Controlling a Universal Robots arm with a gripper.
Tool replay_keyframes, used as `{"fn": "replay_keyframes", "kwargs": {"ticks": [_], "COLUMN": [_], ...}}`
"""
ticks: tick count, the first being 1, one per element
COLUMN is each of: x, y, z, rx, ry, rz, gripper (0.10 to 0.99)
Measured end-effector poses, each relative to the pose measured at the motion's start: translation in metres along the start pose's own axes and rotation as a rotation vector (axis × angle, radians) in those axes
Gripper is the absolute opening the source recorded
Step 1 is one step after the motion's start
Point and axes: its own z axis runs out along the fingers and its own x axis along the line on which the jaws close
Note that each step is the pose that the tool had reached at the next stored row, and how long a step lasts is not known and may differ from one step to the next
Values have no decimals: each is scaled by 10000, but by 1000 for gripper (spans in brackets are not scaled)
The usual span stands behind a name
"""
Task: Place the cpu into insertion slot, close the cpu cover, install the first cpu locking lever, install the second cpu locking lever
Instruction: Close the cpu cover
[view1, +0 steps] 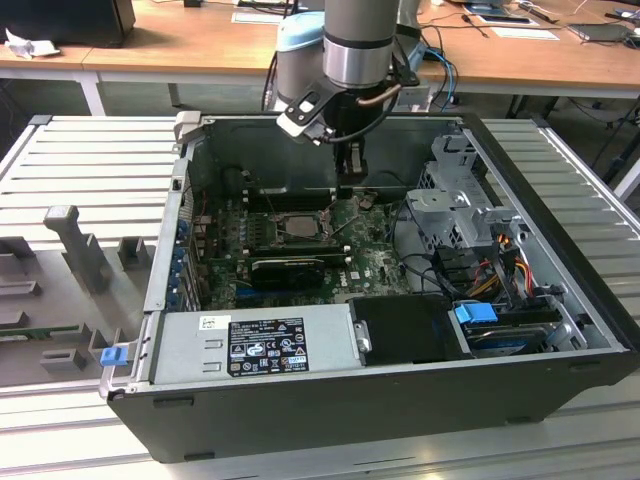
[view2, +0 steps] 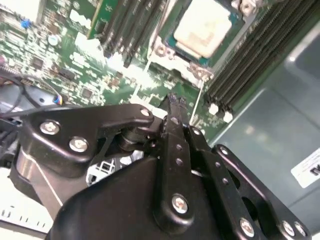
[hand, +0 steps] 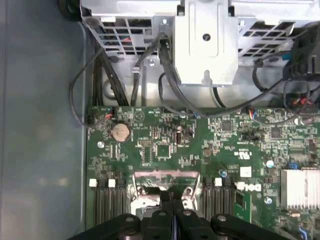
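Observation:
The cpu lies flat in the motherboard socket, its pale metal top facing up; in the exterior view the cpu is a small grey square mid-board. The cpu cover lies down around it as a metal frame. A thin wire lever runs from the socket's corner toward my fingertips. My gripper is shut with nothing visible between its fingers, its tips close above the board just off that corner. From the exterior view my gripper hangs to the socket's right. In the first wrist view my gripper hides part of the socket.
A long black card sits in front of the socket, memory slots flank it. A metal drive cage with loose cables stands at the exterior view's right. The power supply and case walls box in the board.

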Motion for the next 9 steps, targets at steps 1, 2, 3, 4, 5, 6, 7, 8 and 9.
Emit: {"fn": "replay_keyframes", "kwargs": {"ticks": [1, 2, 3, 4, 5, 6, 7, 8, 9], "x": [3, 6, 12, 21, 26, 31, 33, 35, 36], "y": [16, 38, 70, 97, 120, 163, 186, 212, 231], "z": [7, 13, 19, 24, 29, 35, 37, 41, 45], "rx": [-1, 1, 1, 2, 1, 0, 1, 1, 0], "ry": [4, -1, -4, -4, -3, -3, -5, -4, -3], "rz": [-1, 1, 0, -2, -3, -4, -6, -5, -4], "gripper": [106, 106, 106, 106, 106, 106, 106, 106, 106]}}
